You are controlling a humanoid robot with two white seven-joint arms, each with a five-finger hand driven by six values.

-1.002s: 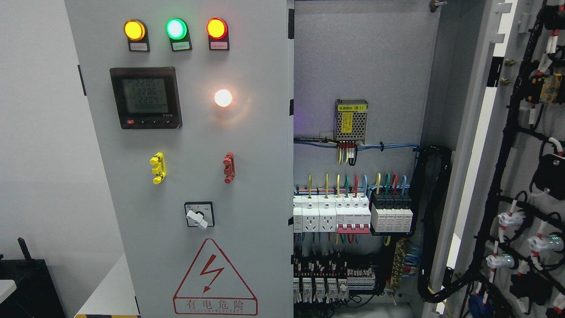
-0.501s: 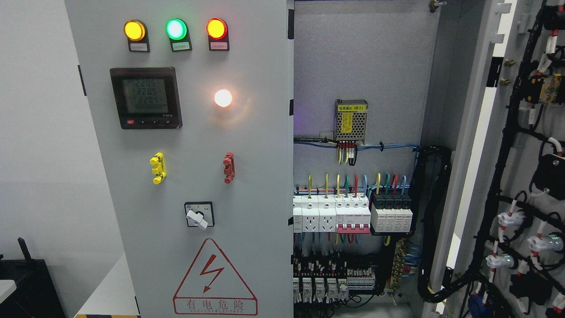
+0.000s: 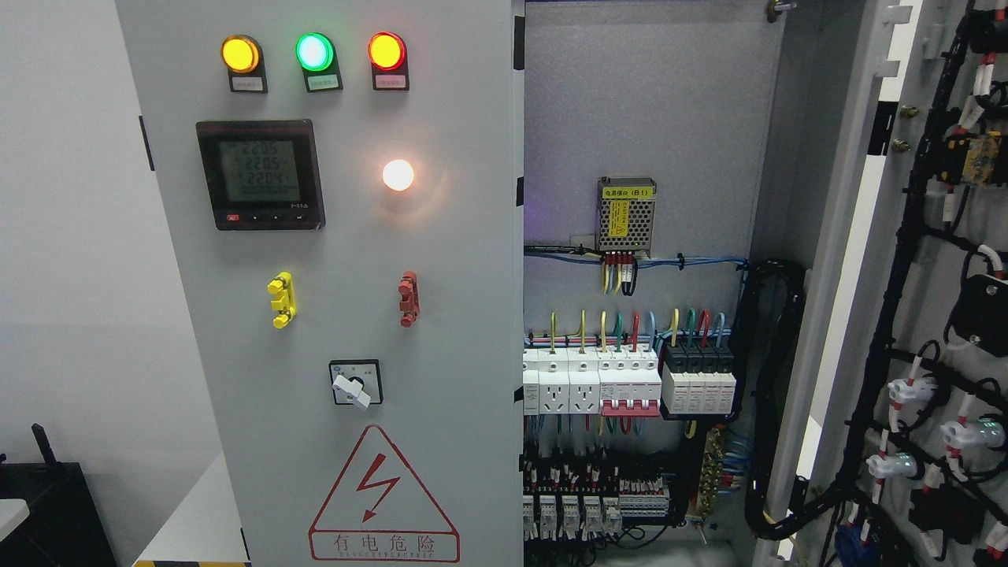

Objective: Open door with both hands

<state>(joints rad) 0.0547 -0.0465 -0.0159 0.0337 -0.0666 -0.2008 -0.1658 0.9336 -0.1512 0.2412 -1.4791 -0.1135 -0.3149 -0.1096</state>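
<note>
Electrical cabinet: right door (image 3: 906, 315) standing swung open, left door (image 3: 346, 315) remaining shut; neither robot hand showing, state untellable.

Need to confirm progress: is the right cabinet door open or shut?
Open. The right door is swung outward, showing its inner wiring, and the breakers inside are exposed.

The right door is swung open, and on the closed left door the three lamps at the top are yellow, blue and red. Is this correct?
Not quite. The head view shows the middle lamp is green, not blue. The yellow lamp and red lamp flank it on the closed left door; the right door is open.
</note>
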